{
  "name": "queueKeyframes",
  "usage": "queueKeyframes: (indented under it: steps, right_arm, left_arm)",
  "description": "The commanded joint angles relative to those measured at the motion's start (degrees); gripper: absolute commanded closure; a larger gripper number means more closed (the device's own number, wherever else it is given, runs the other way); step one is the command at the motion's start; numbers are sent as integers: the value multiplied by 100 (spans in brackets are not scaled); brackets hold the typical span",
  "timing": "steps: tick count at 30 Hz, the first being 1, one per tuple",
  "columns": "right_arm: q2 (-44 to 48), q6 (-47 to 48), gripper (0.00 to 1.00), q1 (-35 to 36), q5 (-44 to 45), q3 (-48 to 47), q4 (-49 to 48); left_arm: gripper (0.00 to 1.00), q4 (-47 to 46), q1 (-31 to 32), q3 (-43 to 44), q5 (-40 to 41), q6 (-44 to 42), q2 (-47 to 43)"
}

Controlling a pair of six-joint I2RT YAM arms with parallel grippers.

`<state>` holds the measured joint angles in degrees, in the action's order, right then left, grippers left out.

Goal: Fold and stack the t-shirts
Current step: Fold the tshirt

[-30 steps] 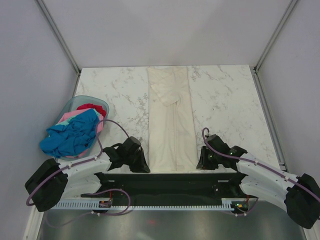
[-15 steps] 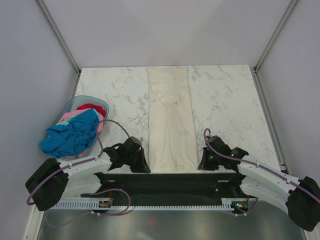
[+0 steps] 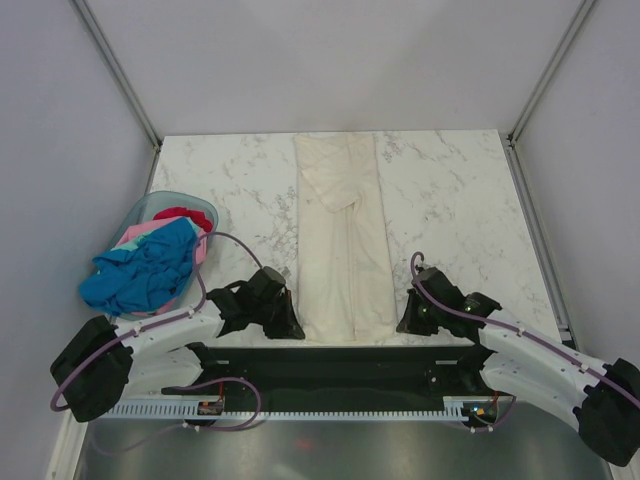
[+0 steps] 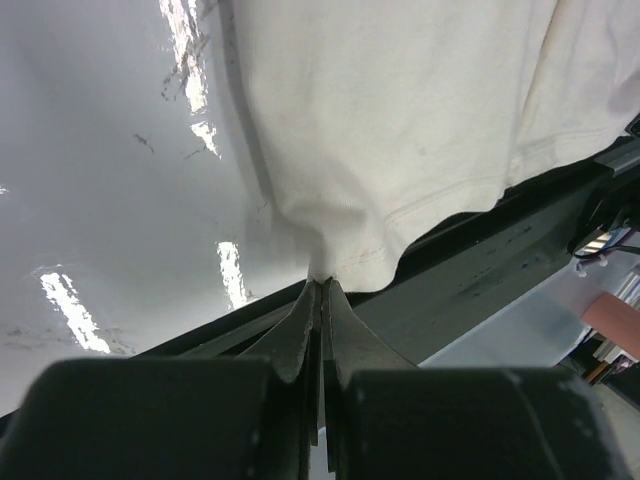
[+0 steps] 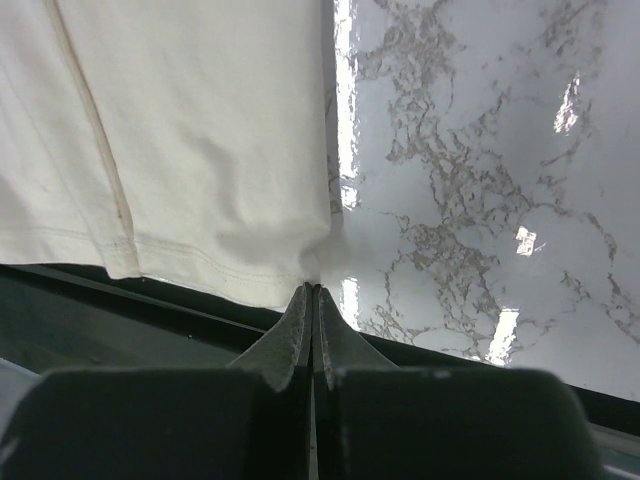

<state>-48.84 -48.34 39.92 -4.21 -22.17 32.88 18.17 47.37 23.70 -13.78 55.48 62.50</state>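
**Both grippers pinched on the cream shirt's near hem**

Look at the middle of the marble table (image 3: 450, 200): your cream-white t-shirt (image 3: 345, 240) lies there as a long narrow strip. It runs from the far edge down to the near edge, between the two arms. Its sides are folded inward, with a sleeve showing as a folded flap near the far end.

Your left gripper (image 4: 322, 285) is down at the strip's near-left corner. The fingers are pressed together, with the hem's corner bunched right at their tips, so that is a pinch on cloth. Your right gripper (image 5: 313, 290) mirrors it at the near-right corner, jaws closed tight on the hem's edge where the cloth meets the bare marble. In both wrist views the stitched hem is right at the table's near edge, next to the dark frame below.

Off to your left sits the pale blue basket (image 3: 150, 203), well apart from the strip. The bright blue t-shirt (image 3: 140, 270) spills over its near rim. The pink t-shirt (image 3: 135, 235) and the red t-shirt (image 3: 180, 213) are heaped behind it. Neither gripper is near that pile.
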Motion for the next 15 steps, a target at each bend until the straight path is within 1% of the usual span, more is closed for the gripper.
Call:
queueKeyframes:
  steps: [1,8,11,15]
  right_arm:
    - [50,-62,100,16,227,-279,122]
    - [15,26,100,16,219,-428,140]
    - [-195,289,100,16,262,-664,34]
    - [-774,702,100,16,377,-1156,-80]
  left_arm:
    - [98,151,17,187,95,41,-80]
    - [98,283,17,319,183,41,-124]
    - [98,292,-35,546,235,-37,-2]
    - [98,353,-298,916,236,-318,489]
